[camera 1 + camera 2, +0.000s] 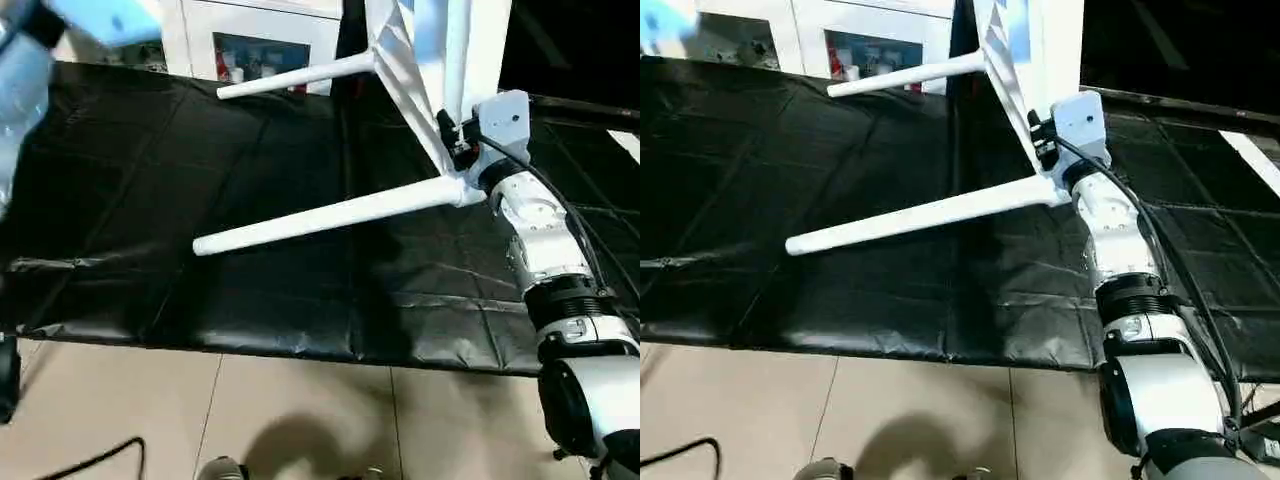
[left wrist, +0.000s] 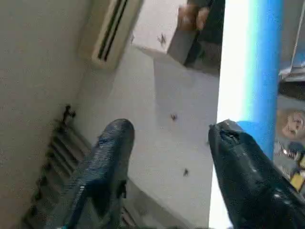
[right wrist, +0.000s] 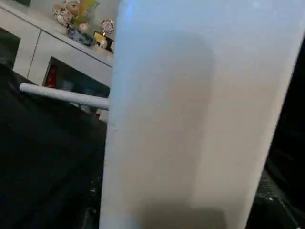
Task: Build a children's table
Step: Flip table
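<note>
- Closest to the head camera, the right arm's silver forearm reaches up to the children's table (image 1: 420,60), which stands on edge over a black sheet (image 1: 150,200).
- Right gripper (image 1: 458,140) sits against the tabletop's lower rim, just above the socket of the near leg (image 1: 330,215); whether its fingers clamp the rim I cannot tell.
- Two legs are seated: the near one juts sideways away from this gripper, and the far leg (image 1: 295,78) runs alongside it, farther off.
- Left gripper (image 2: 167,157) stands wide and empty, one finger just beside a white-and-blue upright.
- Judged step: steadying the top with legs partly fitted.
- Next move likely calls for a firm hold while another leg gets pressed into a free socket.
</note>
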Controlling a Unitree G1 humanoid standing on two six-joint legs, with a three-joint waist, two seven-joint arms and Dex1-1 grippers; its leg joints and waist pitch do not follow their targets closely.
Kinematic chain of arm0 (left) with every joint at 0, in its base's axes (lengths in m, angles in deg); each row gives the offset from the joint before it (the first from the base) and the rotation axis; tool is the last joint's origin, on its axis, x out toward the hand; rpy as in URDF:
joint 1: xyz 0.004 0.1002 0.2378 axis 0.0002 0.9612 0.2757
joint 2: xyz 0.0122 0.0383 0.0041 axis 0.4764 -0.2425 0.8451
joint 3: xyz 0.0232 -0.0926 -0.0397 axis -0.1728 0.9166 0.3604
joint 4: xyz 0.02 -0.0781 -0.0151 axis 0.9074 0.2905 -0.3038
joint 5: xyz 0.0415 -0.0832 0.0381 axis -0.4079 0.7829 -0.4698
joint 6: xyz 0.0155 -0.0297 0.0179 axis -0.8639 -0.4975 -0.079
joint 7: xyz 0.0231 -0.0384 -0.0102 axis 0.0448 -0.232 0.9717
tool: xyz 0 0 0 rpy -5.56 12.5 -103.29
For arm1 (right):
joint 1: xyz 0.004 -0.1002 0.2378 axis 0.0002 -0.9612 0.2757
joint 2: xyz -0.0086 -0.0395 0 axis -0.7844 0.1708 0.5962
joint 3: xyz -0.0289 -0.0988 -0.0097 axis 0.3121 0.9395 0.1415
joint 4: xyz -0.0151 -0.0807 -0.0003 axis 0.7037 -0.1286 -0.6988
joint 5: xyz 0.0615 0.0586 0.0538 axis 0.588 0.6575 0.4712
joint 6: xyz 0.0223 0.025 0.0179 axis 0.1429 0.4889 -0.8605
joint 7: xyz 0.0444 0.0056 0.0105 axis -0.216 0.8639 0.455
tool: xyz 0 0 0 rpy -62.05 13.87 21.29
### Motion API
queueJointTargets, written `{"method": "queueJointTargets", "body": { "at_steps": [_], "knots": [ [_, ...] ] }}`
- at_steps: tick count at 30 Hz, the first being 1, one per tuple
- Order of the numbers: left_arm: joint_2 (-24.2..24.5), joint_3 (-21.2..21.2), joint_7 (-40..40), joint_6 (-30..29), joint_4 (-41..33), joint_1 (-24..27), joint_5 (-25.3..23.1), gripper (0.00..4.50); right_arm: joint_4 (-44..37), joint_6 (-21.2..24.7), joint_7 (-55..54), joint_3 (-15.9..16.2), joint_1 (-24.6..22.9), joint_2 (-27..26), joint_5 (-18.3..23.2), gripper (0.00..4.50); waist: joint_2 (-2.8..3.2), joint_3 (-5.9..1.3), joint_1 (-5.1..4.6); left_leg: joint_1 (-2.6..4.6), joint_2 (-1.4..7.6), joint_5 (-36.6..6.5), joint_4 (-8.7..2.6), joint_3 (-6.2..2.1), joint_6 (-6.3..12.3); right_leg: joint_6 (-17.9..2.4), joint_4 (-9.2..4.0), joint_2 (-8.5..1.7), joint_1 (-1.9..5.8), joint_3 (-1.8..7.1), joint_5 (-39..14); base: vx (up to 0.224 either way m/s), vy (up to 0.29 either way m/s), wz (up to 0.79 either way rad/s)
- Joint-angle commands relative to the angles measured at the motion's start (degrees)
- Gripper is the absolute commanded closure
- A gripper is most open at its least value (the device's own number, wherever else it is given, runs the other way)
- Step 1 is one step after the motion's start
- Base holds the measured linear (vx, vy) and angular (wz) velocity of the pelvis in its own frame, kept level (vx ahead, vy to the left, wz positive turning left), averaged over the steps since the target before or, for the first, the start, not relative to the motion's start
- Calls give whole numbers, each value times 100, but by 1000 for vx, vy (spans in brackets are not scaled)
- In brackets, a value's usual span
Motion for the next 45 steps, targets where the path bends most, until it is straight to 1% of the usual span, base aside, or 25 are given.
{"method": "queueJointTargets", "body": {
  "at_steps": [1, 8, 9, 12, 13, 16, 17, 18, 20, 21, 23, 26, 28, 30, 31, 33, 34, 35, 36, 37, 39, 40, 41, 42, 45],
  "knots": [
    [4, -203, -347, -378, 501, -8, -93, 169, -543, -373, 157, 118, 155, 245, -288, 260, 109, -506, 21, 185, 81, -700, -282, 11, -247, -961, -341, -356, 387, 282, 105, 0, 0, 0],
    [-75, -238, -416, -336, 646, 65, -131, 169, -559, -392, 165, 105, 203, 319, -298, 260, 94, -492, 67, 195, 94, -906, -297, 7, -308, -916, -374, -369, 381, 284, -177, 0, 0, 0],
    [-66, -314, -554, -146, 741, 35, -20, 169, -558, -394, 165, 115, 209, 337, -295, 260, 90, -484, 77, 190, 90, -945, -302, 6, -318, -882, -386, -370, 381, 283, -279, 0, 0, 0],
    [-46, -380, -715, 62, 805, 44, 133, 169, -562, -388, 161, 122, 211, 347, -298, 260, 93, -487, 108, 201, 87, -1033, -306, 2, -350, -829, -407, -379, 367, 284, -461, 0, 0, 0],
    [-61, -378, -898, 202, 818, 84, 346, 169, -562, -387, 161, 124, 212, 354, -302, 260, 96, -484, 108, 202, 88, -1053, -310, 2, -357, -827, -408, -376, 361, 283, -478, 0, 0, 0],
    [-33, -373, -907, 331, 809, 154, 397, 169, -561, -390, 160, 137, 215, 359, -315, 260, 96, -486, 107, 205, 100, -1128, -316, -6, -395, -820, -406, -386, 356, 280, -551, 0, 0, 0],
    [-30, -375, -945, 464, 866, 164, 462, 169, -563, -388, 161, 142, 212, 357, -319, 260, 87, -483, 102, 197, 94, -1129, -314, -5, -384, -805, -413, -380, 355, 278, -565, 0, 0, 0],
    [-33, -376, -985, 558, 909, 167, 517, 169, -563, -388, 164, 144, 211, 359, -320, 260, 95, -484, 100, 196, 94, -1137, -317, -7, -383, -786, -417, -384, 356, 279, -608, 0, 0, 0],
    [-76, -273, -979, 571, 978, 189, 670, 169, -561, -391, 169, 146, 209, 360, -324, 260, 95, -491, 99, 194, 94, -1102, -316, -6, -397, -794, -405, -384, 358, 280, -550, 0, 0, 0],
    [-75, -196, -1061, 688, 1045, 173, 848, 169, -557, -393, 177, 146, 205, 365, -328, 260, 100, -493, 95, 190, 93, -1069, -316, -7, -396, -803, -396, -379, 366, 278, -479, 0, 0, 0],
    [-69, -187, -1130, 781, 1085, 156, 926, 169, -555, -392, 178, 146, 204, 366, -331, 260, 93, -494, 98, 186, 83, -1048, -316, -6, -388, -817, -400, -382, 369, 277, -444, 0, 0, 0],
    [-126, -101, -1357, 910, 1108, 148, 1290, 169, -557, -390, 183, 148, 195, 365, -335, 260, 98, -497, 95, 197, 91, -1014, -312, 1, -376, -858, -386, -380, 365, 280, -331, 0, 0, 0],
    [-109, -111, -1383, 954, 1109, 141, 1333, 169, -556, -392, 185, 151, 187, 362, -342, 260, 108, -499, 92, 192, 91, -999, -315, -2, -378, -870, -378, -379, 373, 280, -300, 0, 0, 0],
    [-84, -194, -1533, 1084, 1123, 135, 1379, 169, -553, -396, 183, 155, 175, 360, -347, 260, 99, -497, 90, 194, 92, -1004, -315, 3, -365, -859, -384, -380, 376, 283, -304, 0, 0, 0],
    [-87, -212, -1596, 1113, 1125, 140, 1413, 169, -553, -398, 180, 157, 170, 358, -348, 260, 130, -497, 93, 194, 93, -1007, -315, -4, -375, -858, -378, -385, 377, 284, -304, 0, 0, 0],
    [-93, -273, -1835, 1242, 1117, 167, 1544, 169, -557, -400, 170, 161, 150, 353, -350, 260, 112, -496, 100, 191, 89, -993, -317, 1, -370, -861, -378, -383, 378, 288, -282, 0, 0, 0],
    [-88, -281, -1844, 1203, 1123, 161, 1515, 169, -563, -399, 165, 162, 142, 351, -351, 260, 144, -501, 100, 189, 95, -983, -320, -3, -386, -866, -364, -388, 382, 288, -250, 0, 0, 0],
    [-47, -336, -1844, 1204, 1164, 144, 1379, 169, -579, -395, 162, 162, 132, 348, -350, 260, 150, -520, 91, 196, 90, -937, -310, 0, -397, -897, -350, -376, 387, 286, -83, 0, 0, 0],
    [1, -397, -1821, 1187, 1228, 121, 1207, 169, -601, -390, 162, 162, 120, 346, -349, 260, 137, -518, 84, 183, 90, -878, -308, -5, -381, -914, -344, -367, 401, 281, 38, 0, 0, 0],
    [15, -415, -1815, 1166, 1259, 110, 1150, 169, -609, -389, 162, 163, 115, 347, -349, 260, 128, -510, 78, 188, 88, -897, -309, -1, -371, -913, -351, -363, 398, 280, 13, 0, 0, 0],
    [36, -428, -1800, 1075, 1347, 76, 1063, 169, -628, -385, 158, 167, 109, 344, -354, 260, 142, -497, 69, 188, 85, -948, -309, 0, -351, -883, -369, -373, 399, 288, -147, 0, 0, 0],
    [74, -459, -1643, 982, 1395, 32, 865, 169, -646, -384, 158, 169, 105, 345, -356, 260, 143, -502, 66, 187, 89, -948, -309, -2, -360, -885, -363, -374, 405, 289, -155, 0, 0, 0],
    [106, -464, -1388, 903, 1442, -40, 642, 169, -669, -384, 161, 176, 101, 348, -365, 260, 173, -496, 64, 195, 95, -963, -306, -6, -366, -884, -364, -374, 393, 290, -176, 0, 0, 0],
    [100, -435, -1186, 856, 1445, -102, 552, 169, -682, -392, 166, 185, 99, 356, -376, 260, 165, -489, 52, 195, 96, -1008, -311, -5, -376, -870, -373, -365, 389, 288, -233, 0, 0, 0],
    [78, -398, -1009, 749, 1456, -178, 527, 169, -702, -403, 176, 198, 95, 368, -390, 260, 169, -495, 42, 191, 91, -1012, -310, -9, -377, -866, -373, -374, 398, 290, -256, 0, 0, 0]
  ]
}}
